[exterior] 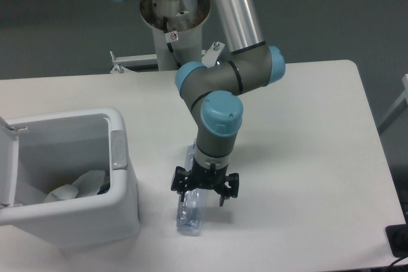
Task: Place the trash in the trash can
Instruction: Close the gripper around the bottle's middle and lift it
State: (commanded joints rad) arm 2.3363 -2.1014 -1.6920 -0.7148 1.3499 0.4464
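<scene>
**A:** Bottle (189, 211) status? It's on the table (306, 125), just right of the bin (121, 157), lying lengthwise. Near end pokes out below the gripper (204, 196); the rest is hidden under the arm.

**B:** Gripper is low over the bottle's middle, fingers spread, one each side. No clamp yet that I can see. Can't tell whether the tips are touching the plastic.

**A:** So not picked.

**B:** Right, I'd say it's at the grasp step. Left to do: close, lift, carry left over the bin, release.

**A:** Bin contents?

**B:** Lid (7, 170) is swung open on the left edge, so the mouth is clear. Whitish crumpled wrapper (80, 186) sits in the bottom, with something dark beside it that I can't identify.

**A:** One of two pieces in, then.

**B:** That's my read, roughly half done. The bottle is thin clear plastic, so it will likely crush a bit under the fingers. It's also long, so it may hang unevenly once lifted.
</scene>
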